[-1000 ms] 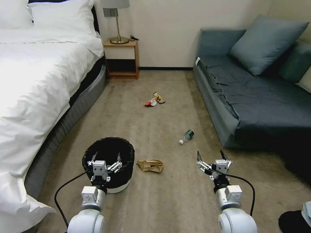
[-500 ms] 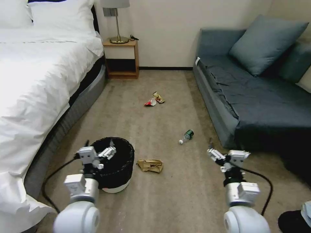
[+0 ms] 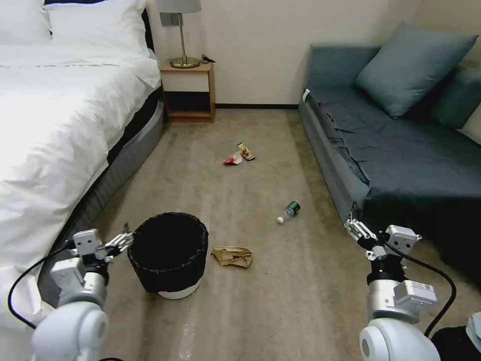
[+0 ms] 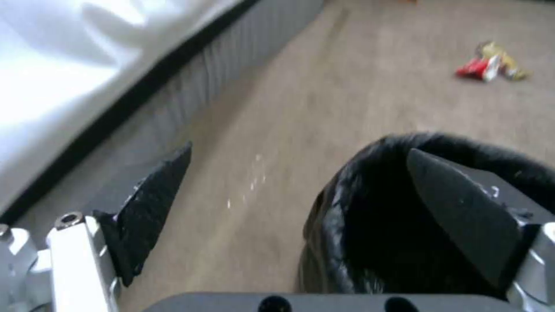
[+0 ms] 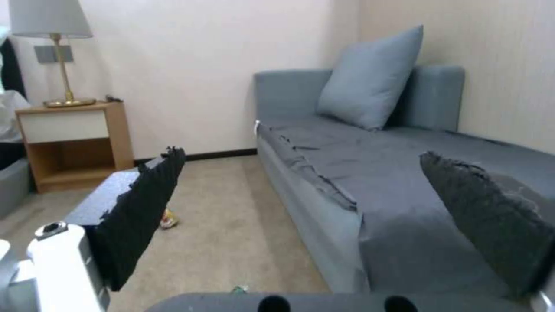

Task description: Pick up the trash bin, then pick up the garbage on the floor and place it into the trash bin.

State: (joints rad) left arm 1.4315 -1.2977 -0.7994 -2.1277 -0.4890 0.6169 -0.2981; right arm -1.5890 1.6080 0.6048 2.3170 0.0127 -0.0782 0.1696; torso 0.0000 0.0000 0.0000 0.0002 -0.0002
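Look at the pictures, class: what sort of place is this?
Probably a hotel bedroom: a bed with white linen, a nightstand bearing a lamp, and a blue-grey sofa across a carpeted floor.

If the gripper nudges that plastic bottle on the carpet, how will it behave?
The clear bottle lies on its side on the carpet, so a sideways nudge would probably roll it. It looks nearly empty, hence likely light and easy to knock away. Its smooth round body may slip between fingers.

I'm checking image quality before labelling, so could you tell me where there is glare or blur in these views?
Head view: the bed glares white, its folds washed out. Left wrist view: the floor, bin and wrappers are smeared soft. Right wrist view: the sofa is fairly sharp.
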